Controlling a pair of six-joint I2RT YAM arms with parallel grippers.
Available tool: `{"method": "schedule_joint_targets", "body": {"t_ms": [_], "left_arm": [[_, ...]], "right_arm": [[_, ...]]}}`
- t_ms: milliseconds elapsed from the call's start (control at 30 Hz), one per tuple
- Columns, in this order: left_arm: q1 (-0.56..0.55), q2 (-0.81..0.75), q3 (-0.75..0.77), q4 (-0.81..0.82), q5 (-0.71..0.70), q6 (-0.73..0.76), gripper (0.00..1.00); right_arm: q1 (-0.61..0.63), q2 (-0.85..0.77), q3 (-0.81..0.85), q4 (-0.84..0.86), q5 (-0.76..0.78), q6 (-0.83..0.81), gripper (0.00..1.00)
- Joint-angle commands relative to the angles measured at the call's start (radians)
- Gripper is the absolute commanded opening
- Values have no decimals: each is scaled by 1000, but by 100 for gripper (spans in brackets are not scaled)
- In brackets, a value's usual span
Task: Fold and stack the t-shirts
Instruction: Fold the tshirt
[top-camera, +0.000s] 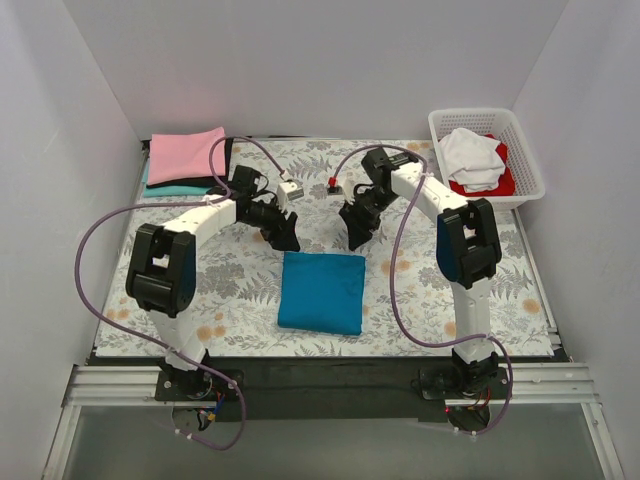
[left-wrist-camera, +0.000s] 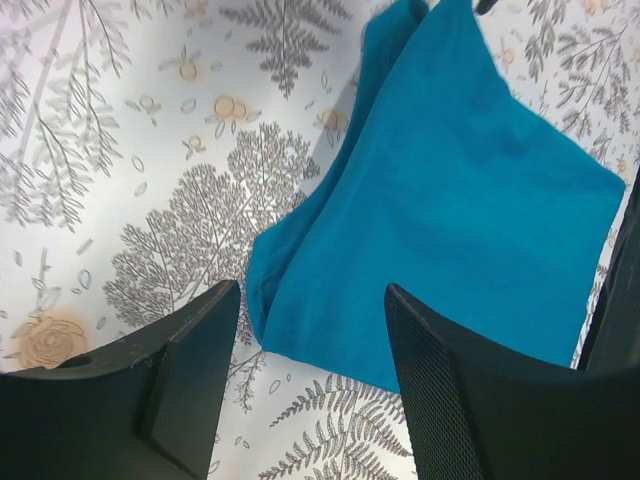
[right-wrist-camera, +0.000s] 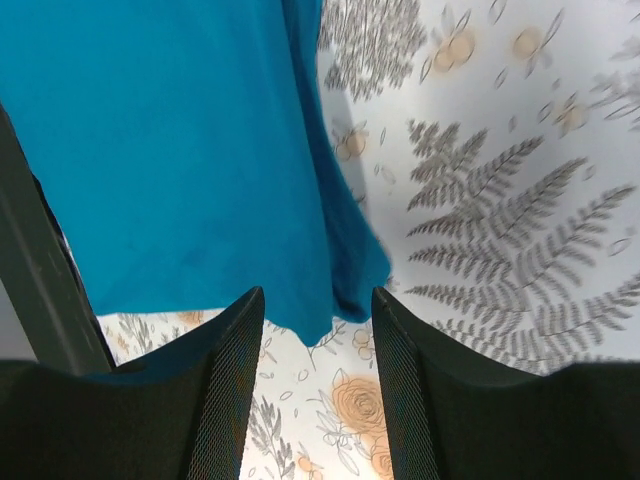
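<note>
A teal-blue t-shirt (top-camera: 321, 291) lies folded into a neat square on the floral table cloth, near the front middle. It also shows in the left wrist view (left-wrist-camera: 470, 210) and in the right wrist view (right-wrist-camera: 170, 160). My left gripper (top-camera: 287, 238) hovers open and empty just above the shirt's far left corner (left-wrist-camera: 312, 330). My right gripper (top-camera: 357, 237) hovers open and empty above its far right corner (right-wrist-camera: 318, 335). A folded stack with a pink t-shirt (top-camera: 186, 155) on top of a black and an aqua one lies at the far left.
A white lattice basket (top-camera: 520, 150) at the far right holds a crumpled white t-shirt (top-camera: 472, 157) over a red one (top-camera: 503, 183). White walls close in the left, back and right sides. The arms' purple cables loop over the cloth.
</note>
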Motion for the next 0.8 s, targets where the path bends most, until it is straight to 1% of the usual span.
{"method": "schedule_joint_targets", "body": {"t_ms": [0, 167, 300, 400, 433, 500, 533, 567, 633, 667, 767], "left_arm": [[3, 21, 41, -49, -22, -4, 59], [1, 90, 67, -64, -70, 13, 60], [3, 110, 59, -64, -73, 21, 58], [3, 130, 68, -84, -70, 27, 47], [3, 133, 77, -98, -64, 30, 39], [4, 132, 79, -109, -53, 38, 31], [7, 132, 80, -113, -45, 39, 26], [11, 130, 81, -113, -41, 39, 16], [18, 124, 87, -104, -41, 29, 5], [29, 123, 91, -98, -48, 16, 0], [67, 110, 105, -52, -65, -5, 0]], "right_arm": [[7, -1, -35, -49, 53, -62, 54], [8, 5, -71, -49, 82, -82, 54], [8, 10, -102, -49, 105, -95, 51], [8, 10, -99, -53, 107, -99, 42], [7, 10, -98, -54, 105, -101, 37], [8, 3, -92, -60, 104, -107, 31], [7, 3, -82, -66, 104, -112, 21], [7, 3, -78, -71, 108, -116, 14], [5, 0, -59, -79, 122, -125, 1], [2, -3, -50, -82, 134, -127, 1], [-22, -7, -9, -79, 147, -128, 1]]}}
